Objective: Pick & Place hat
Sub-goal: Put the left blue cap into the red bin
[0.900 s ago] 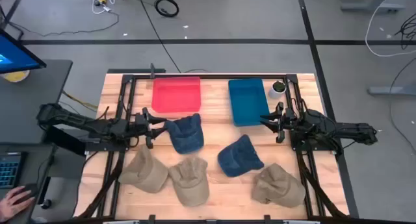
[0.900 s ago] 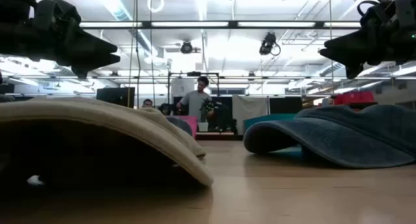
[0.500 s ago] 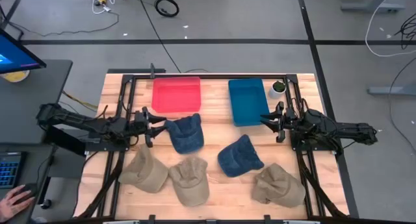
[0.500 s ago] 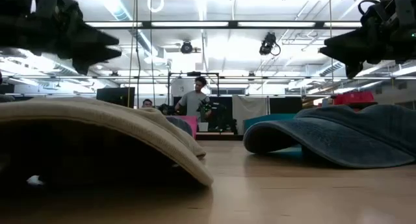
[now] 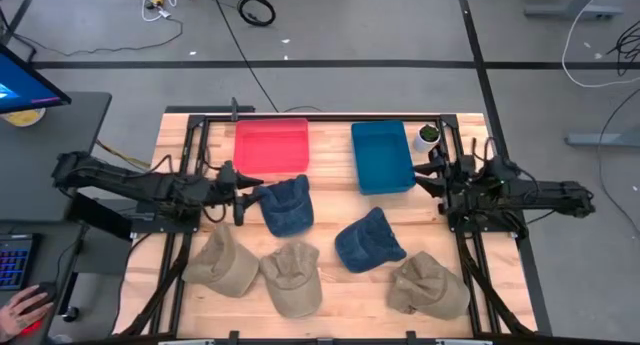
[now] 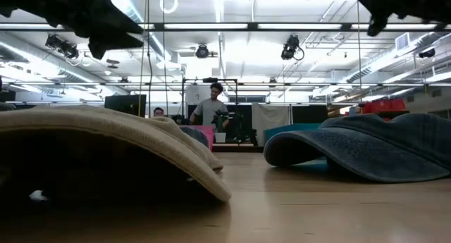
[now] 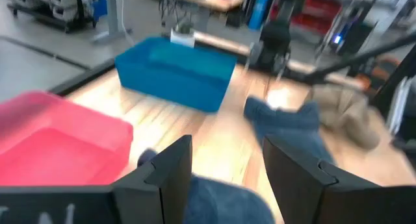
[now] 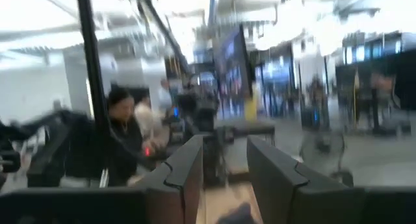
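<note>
Two blue hats lie crown-up on the wooden table, one point(image 5: 285, 205) below the red bin point(image 5: 271, 145) and one point(image 5: 368, 242) nearer the middle. Three tan hats point(image 5: 222, 263) point(image 5: 292, 277) point(image 5: 428, 285) sit along the near edge. My left gripper point(image 5: 243, 195) hovers open just left of the first blue hat, which shows under its fingers point(image 7: 221, 204) in the left wrist view. My right gripper point(image 5: 432, 175) is open beside the blue bin point(image 5: 381, 155), raised and touching nothing. In the right wrist view the right gripper point(image 8: 224, 162) faces the room.
A small cup point(image 5: 428, 135) stands at the blue bin's far right corner. Black frame rails point(image 5: 190, 165) run along both sides of the table. A person's hand point(image 5: 20, 310) rests on a mouse at a desk left of the table. People stand in the room behind point(image 6: 211, 109).
Both grippers have risen, showing higher in the low view. The left gripper has edged toward the blue hat below the red bin. The right gripper has drawn back toward the table's right edge and far side. No hat has moved.
</note>
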`<control>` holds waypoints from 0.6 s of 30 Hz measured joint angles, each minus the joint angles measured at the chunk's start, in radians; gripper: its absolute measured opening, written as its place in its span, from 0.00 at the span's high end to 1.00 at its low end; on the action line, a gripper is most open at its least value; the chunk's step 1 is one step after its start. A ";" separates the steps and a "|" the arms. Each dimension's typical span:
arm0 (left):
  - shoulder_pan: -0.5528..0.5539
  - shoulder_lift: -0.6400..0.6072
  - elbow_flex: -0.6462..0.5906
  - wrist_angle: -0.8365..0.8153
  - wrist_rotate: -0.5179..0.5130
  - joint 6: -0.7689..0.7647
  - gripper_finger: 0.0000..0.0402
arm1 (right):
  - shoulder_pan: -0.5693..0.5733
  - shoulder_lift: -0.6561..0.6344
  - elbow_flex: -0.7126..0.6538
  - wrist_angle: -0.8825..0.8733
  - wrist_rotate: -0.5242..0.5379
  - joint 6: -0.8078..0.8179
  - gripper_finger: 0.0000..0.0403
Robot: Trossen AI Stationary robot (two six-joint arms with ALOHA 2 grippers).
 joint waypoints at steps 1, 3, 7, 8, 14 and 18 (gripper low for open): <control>0.000 0.032 0.009 0.001 0.000 -0.008 0.52 | 0.000 0.053 0.041 -0.046 0.000 0.013 0.69; 0.000 0.086 0.026 0.001 0.000 -0.001 0.52 | 0.000 0.168 0.121 -0.154 0.000 0.058 0.69; 0.000 0.150 0.052 0.003 -0.034 0.016 0.52 | 0.024 0.393 0.274 -0.406 -0.069 0.159 0.69; 0.000 0.157 0.056 0.008 -0.056 0.013 0.52 | 0.036 0.444 0.308 -0.464 -0.100 0.193 0.69; 0.001 0.162 0.066 0.012 -0.091 -0.011 0.52 | 0.140 0.699 0.451 -0.607 -0.176 0.321 0.69; 0.030 0.230 0.067 0.011 0.024 -0.086 0.52 | 0.169 0.810 0.516 -0.608 -0.172 0.274 0.69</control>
